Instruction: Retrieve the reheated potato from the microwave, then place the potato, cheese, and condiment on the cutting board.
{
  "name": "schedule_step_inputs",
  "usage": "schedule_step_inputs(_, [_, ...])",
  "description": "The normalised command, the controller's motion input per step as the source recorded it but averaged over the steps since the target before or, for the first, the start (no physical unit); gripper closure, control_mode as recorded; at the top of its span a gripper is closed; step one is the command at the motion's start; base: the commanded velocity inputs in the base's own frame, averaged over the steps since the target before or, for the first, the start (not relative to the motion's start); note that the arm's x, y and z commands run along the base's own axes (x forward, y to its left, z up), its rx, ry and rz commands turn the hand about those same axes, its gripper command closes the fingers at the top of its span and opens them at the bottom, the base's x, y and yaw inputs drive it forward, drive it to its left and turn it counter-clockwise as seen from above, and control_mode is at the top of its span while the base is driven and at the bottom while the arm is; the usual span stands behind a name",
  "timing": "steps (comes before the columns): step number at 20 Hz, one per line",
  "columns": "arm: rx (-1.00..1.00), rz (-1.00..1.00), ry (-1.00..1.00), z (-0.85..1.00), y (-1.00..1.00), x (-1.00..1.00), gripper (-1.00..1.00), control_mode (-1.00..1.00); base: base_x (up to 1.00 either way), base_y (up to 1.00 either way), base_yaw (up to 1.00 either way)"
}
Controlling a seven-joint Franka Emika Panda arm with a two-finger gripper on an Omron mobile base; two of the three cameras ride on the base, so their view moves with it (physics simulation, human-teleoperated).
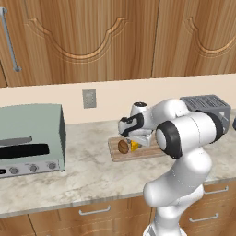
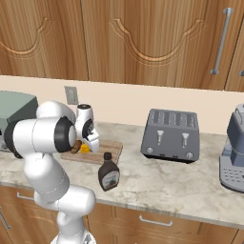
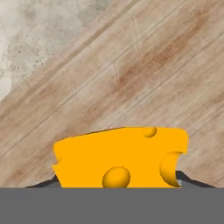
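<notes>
Marble counter point(image 1: 87, 177) runs under wooden cabinets point(image 1: 92, 37), with a wall outlet point(image 1: 89, 98) above it. On it lies the cutting board point(image 1: 120, 156), light brown and grooved along its length, and the gripper point(image 1: 134, 144) hangs low over it. From the left base view the potato point(image 1: 123, 146), a dull brown oval, rests on the board, and the cheese point(image 1: 134, 146), a yellow-orange wedge, sits just beside it under the hand; a pale green toaster oven point(image 1: 30, 138) stands well to the left. The right base view adds what that side hides: the condiment point(image 2: 108, 173), a dark bottle with a narrow neck and dark cap, stands upright on the counter just in front of the board's near edge (off the wood), a grey toaster point(image 2: 171, 135) sits to its right, and part of another grey appliance point(image 2: 232, 152) shows at the edge. Looking down the hand, the cheese point(image 3: 122, 157) with its round holes sits between the dark fingertips point(image 3: 185, 178) at its corners, wood grain behind it. The jaws stand about half apart around the wedge; whether they press on it I cannot tell.
</notes>
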Motion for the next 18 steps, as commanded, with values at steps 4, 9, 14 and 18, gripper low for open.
schedule_step_inputs(4, [0.00, -0.04, 0.00, -0.08, 0.00, 0.03, 1.00, -1.00, 0.00, 0.00, 0.00])
schedule_step_inputs(9, [0.00, -0.03, 0.00, -0.06, 0.00, -0.01, -1.00, -1.00, 0.00, 0.00, 0.00])
schedule_step_inputs(14, [0.00, -0.01, 0.00, 0.05, -0.01, -0.05, -1.00, -1.00, 0.00, 0.00, 0.00])
schedule_step_inputs(18, [0.00, -0.02, 0.00, 0.20, 0.00, -0.14, -1.00, -1.00, 0.00, 0.00, 0.00])
